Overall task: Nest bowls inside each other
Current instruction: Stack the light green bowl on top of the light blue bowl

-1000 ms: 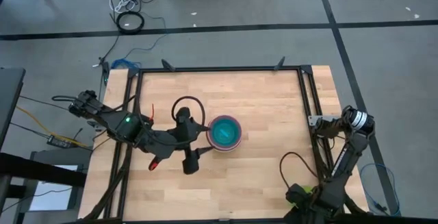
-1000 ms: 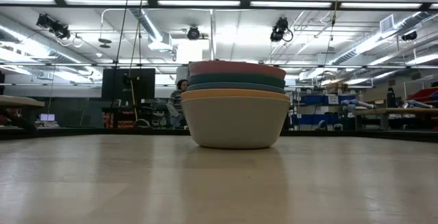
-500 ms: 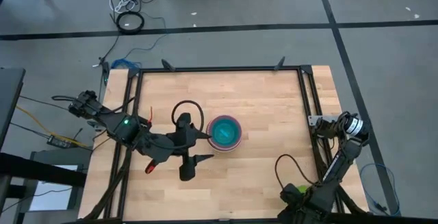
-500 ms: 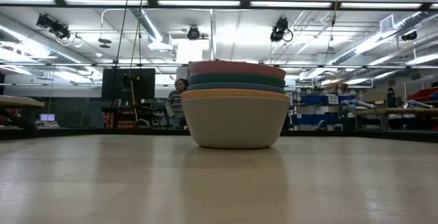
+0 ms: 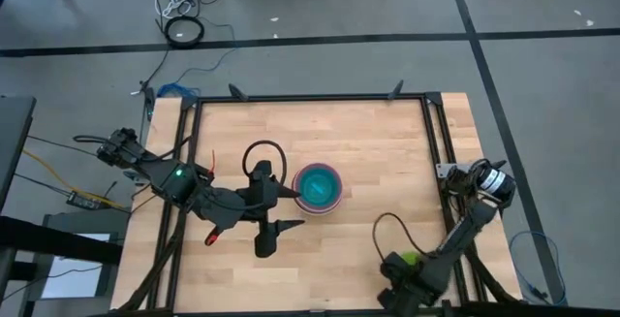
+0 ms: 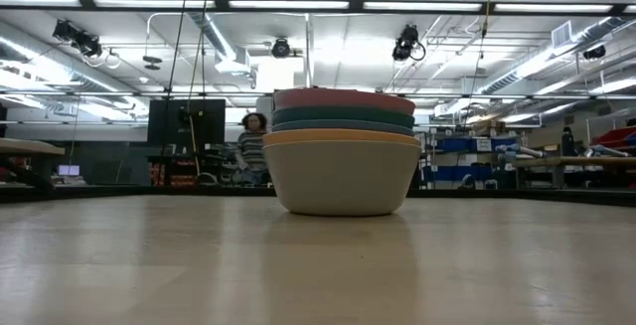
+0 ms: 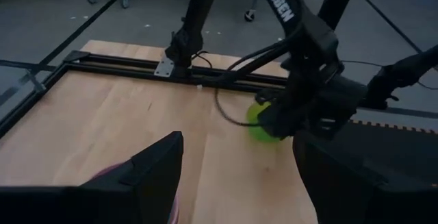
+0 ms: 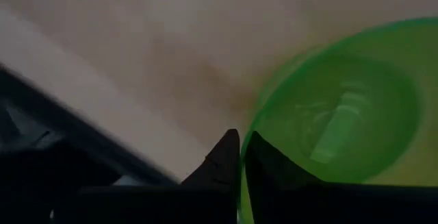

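Two grippers: right gripper (image 8: 241, 157) pinches the lime green bowl (image 8: 342, 114) rim; left gripper (image 5: 287, 207) gapes beside the stack (image 5: 318, 187).

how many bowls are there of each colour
pink bowl: 1
teal bowl: 1
blue bowl: 1
orange bowl: 1
white bowl: 1
cyan bowl, seen from above inside the pink one: 1
green bowl, apart from the stack: 1
total: 7 showing; the stack may hide more

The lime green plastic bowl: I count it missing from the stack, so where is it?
In the high view the lime green plastic bowl sits near the table's front right edge, pinched at its rim by the right hand.
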Robot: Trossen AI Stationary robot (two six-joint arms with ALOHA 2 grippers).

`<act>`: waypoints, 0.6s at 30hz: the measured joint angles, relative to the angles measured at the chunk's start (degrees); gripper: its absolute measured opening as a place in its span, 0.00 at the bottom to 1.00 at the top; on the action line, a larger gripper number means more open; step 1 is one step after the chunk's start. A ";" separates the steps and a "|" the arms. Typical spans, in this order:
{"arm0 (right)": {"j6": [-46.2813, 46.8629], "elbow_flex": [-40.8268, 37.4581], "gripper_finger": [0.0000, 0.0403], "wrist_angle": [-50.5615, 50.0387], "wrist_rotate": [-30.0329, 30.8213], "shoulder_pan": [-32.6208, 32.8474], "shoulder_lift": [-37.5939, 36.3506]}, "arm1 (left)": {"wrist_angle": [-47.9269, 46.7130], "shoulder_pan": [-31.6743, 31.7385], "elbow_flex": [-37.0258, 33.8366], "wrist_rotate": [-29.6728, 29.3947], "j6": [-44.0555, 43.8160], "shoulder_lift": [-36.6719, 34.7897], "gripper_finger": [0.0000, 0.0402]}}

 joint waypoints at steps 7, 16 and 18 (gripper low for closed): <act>-17.79 3.88 0.00 -9.78 5.38 -10.94 -0.61 | -0.80 -0.02 0.00 -4.63 0.17 0.00 0.71; -38.29 24.82 0.00 -23.58 20.31 -21.37 -1.25 | -7.17 -0.13 -0.02 -12.48 -0.02 -0.40 0.71; -43.20 28.52 0.00 -21.99 22.15 -23.59 -1.24 | -7.06 -0.14 -0.02 -13.60 0.16 -0.56 0.71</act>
